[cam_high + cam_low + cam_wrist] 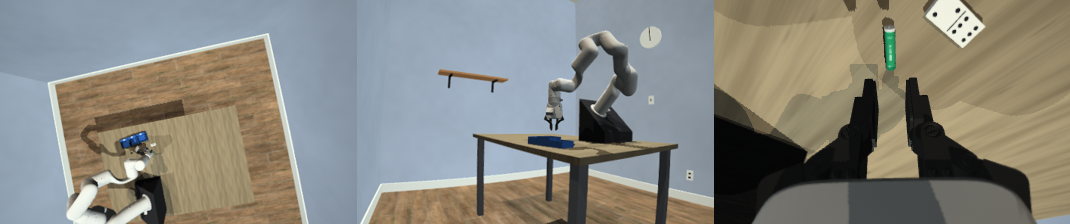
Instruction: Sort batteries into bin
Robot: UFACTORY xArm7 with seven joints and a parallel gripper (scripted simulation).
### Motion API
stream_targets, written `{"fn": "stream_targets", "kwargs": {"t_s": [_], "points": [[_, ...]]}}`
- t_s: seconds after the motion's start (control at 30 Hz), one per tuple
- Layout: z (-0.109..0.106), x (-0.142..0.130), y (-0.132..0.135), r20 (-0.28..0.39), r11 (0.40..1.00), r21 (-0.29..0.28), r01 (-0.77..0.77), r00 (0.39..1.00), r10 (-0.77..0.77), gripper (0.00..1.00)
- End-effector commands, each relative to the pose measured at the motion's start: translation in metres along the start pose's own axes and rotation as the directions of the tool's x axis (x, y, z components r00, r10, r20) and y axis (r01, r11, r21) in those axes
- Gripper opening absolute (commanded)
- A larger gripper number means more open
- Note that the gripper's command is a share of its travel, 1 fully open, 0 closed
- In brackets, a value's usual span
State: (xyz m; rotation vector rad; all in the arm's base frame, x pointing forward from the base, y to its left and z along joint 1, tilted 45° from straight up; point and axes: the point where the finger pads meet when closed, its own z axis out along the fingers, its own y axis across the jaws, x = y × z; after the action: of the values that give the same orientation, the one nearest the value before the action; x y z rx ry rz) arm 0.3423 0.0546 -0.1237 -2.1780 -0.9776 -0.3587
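Observation:
In the wrist view a small green battery (890, 48) lies on the table, just beyond my fingertips. My gripper (891, 93) hangs above the table with its fingers partly open and nothing between them. A white domino (954, 22) lies to the right of the battery. In the top view the gripper (148, 152) is just below the row of blue bins (133, 139). The exterior view shows the gripper (554, 123) a short way above the table, beside the blue bins (551, 141). The bin marks are too small to read.
The arm's black base (603, 123) stands on the table behind the bins. The white domino shows in the overhead view (153, 144) to the right of the bins. Other small things beside the bins are too small to tell apart.

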Motion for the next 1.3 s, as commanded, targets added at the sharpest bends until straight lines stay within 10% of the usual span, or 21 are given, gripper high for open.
{"fn": "stream_targets", "kwargs": {"t_s": [0.0,1.27], "points": [[-0.002,0.0,0.001,0.0,1.0,-0.004,-0.001,1.0,0.001,0.23],[0.026,0.001,0.001,0.0,1.0,-0.004,-0.001,1.0,0.001,0.23]]}}
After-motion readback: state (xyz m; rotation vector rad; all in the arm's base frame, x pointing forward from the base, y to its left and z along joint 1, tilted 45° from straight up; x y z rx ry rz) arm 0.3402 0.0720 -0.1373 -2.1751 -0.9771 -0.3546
